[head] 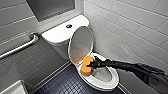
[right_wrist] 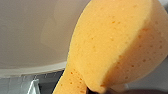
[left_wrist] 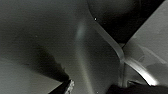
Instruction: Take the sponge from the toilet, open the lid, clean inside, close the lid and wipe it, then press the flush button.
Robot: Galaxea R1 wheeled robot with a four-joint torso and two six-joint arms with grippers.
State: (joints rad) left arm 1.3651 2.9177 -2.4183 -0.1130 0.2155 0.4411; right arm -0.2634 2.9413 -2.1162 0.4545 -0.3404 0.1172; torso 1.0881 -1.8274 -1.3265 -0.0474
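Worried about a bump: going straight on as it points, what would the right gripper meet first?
Likely the lower part of the raised lid, with the held sponge touching first; the right gripper points toward it, though depth is unclear.

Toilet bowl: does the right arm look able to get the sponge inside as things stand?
Probably yes: the lid stands raised, the bowl lies open, and the right pincer holds the sponge at its rim.
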